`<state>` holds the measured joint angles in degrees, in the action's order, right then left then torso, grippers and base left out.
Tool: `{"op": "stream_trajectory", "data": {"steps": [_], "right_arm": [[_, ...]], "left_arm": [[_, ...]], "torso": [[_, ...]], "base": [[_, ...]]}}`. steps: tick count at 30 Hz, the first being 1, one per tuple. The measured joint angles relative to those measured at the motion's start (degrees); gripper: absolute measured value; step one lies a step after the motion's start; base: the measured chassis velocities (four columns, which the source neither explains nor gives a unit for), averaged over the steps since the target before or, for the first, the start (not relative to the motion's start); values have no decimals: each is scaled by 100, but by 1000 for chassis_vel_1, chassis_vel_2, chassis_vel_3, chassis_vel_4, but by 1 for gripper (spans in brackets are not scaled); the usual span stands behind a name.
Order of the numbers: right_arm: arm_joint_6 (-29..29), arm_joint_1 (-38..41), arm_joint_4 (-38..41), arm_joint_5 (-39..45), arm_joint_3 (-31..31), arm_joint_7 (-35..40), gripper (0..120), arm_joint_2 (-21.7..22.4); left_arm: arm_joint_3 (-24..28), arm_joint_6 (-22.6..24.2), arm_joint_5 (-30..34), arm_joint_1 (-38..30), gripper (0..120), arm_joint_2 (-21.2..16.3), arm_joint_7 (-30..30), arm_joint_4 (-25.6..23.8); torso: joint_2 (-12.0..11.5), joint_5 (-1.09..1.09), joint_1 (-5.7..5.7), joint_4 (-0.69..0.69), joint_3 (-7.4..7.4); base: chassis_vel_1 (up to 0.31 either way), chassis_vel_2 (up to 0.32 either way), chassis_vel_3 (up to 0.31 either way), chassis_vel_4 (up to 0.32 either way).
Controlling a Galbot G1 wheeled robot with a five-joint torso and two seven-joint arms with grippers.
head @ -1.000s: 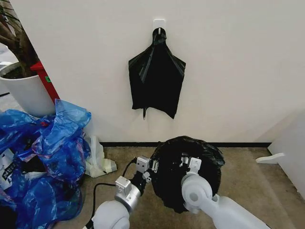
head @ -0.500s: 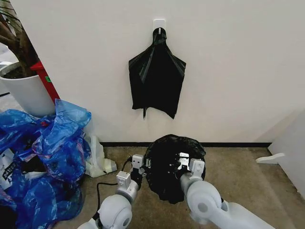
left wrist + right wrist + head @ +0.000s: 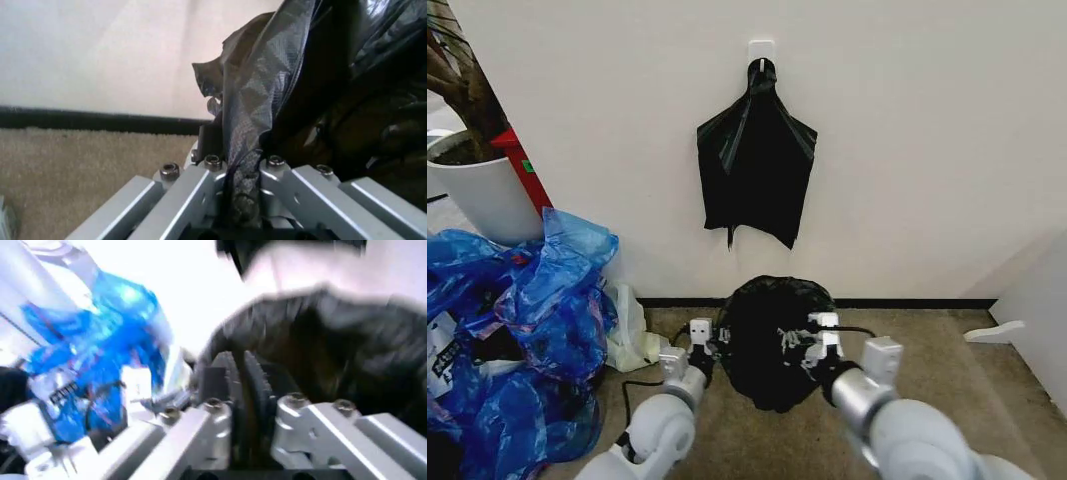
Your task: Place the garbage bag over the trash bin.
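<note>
Head view, bag: the bag (image 3: 772, 335) is sitting as a rounded black bundle on the carpet (image 3: 947, 350) by the wall (image 3: 927, 150), between the two grippers.
Head view, left gripper: the left gripper (image 3: 714, 341) is pressing against the bag's near-left side, fingers closed into the film.
Head view, right gripper: the right gripper (image 3: 799, 340) is above the bag's right side, fingers clear of the film.
Head view, bin: nothing white is showing through the film, so I cannot tell where the bin is standing.
Head view, surroundings: a flat black bag (image 3: 756, 155) is hanging on the wall above both grippers; blue bags (image 3: 522, 320) are lying to the left of the left gripper, with a white pot (image 3: 482, 195) farther back.
Left wrist view, left gripper: the fingers (image 3: 212, 142) are standing nearly together, pinching a fold of bag (image 3: 267, 85) that is rising between them.
Left wrist view, floor: carpet (image 3: 87, 165) and a dark skirting (image 3: 87, 121) are lying beside the gripper.
Right wrist view, right gripper: the ribbed fingers (image 3: 229, 375) are almost meeting, with a thin dark gap between them.
Right wrist view, bag: the bag (image 3: 327, 340) is bulging just beyond the fingertips; blue bags (image 3: 100, 340) are showing farther off.
</note>
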<state>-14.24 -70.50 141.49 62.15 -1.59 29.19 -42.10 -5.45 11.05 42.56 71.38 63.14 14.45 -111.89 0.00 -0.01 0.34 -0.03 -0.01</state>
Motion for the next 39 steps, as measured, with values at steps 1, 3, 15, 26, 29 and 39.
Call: {"op": "stream_trajectory", "data": {"steps": [1,3,15,26,29,39], "right_arm": [[63,1,5,94,-146,-70,14,0],[182,65,6,690,-593,-174,22,-51],[-965,-193,-1773,4697,-3298,-1737,64,239],[-1563,-293,-3140,4235,-2923,-3847,99,438],[-1527,-278,-3132,4017,-2782,-4020,100,435],[-1358,-157,-3088,3292,-2386,-4192,100,366]], "left_arm": [[-33,23,97,9,1,-49,-133,-8],[-86,29,218,17,1,-149,-536,29],[-307,-14,928,215,1,-557,-1665,182],[-682,140,1342,74,1,-658,-2088,280],[-658,181,1447,35,1,-669,-2088,277],[-682,251,1570,54,1,-796,-2091,111]], "torso": [[0,2,0,1,0],[0,2,0,3,0],[0,2,0,3,1],[0,0,0,2,1],[0,-1,0,0,1],[0,1,0,2,1]], "base": [[0,0,0,0],[0,0,0,0],[0,0,0,0],[0,0,0,0],[0,0,0,0],[0,0,0,0]]}}
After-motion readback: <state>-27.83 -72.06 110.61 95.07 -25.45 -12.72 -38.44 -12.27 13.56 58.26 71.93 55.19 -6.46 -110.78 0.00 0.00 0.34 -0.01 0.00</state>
